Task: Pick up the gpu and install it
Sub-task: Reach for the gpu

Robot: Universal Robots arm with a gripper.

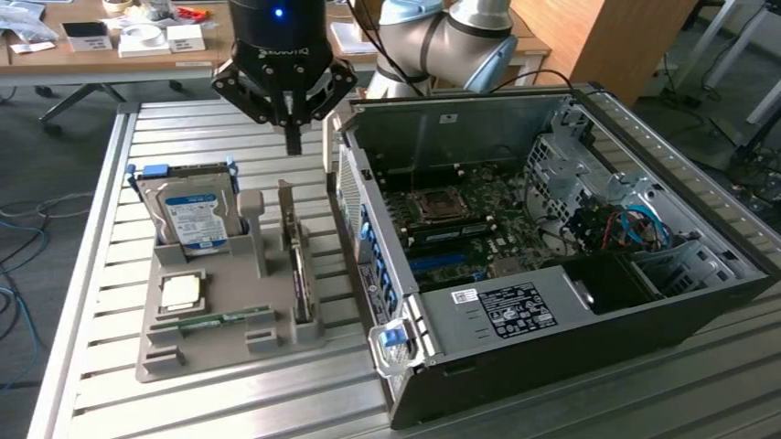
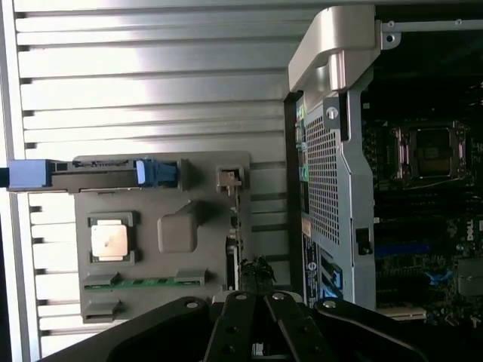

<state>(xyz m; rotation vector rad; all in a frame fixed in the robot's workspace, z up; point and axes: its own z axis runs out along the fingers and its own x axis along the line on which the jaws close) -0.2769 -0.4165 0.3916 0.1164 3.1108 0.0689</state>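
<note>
I find the graphics card (image 1: 296, 274) standing on edge in a grey holder (image 1: 196, 352), near the hard drive (image 1: 193, 215). The fingers (image 1: 293, 137) hang above it, pressed together, gripping nothing. The holder sits on a slatted metal desk (image 1: 104, 302) beside an open computer case (image 1: 610, 347). A cluttered wooden table (image 1: 49, 59) stands behind. The card's lower edge is hidden by the holder.

You've got a slatted alu table (image 1: 244, 407). Two things sit directly on it. Grey parts tray (image 1: 214, 352) is on the exterior view's left. Open PC case (image 1: 610, 347) lies on its side w/ open face up, on the exterior view's right. Tray & case are just beside each other, w/ a narrow strip of slats showing betw. them. Bare slats run along the near edge in front of both.
</note>
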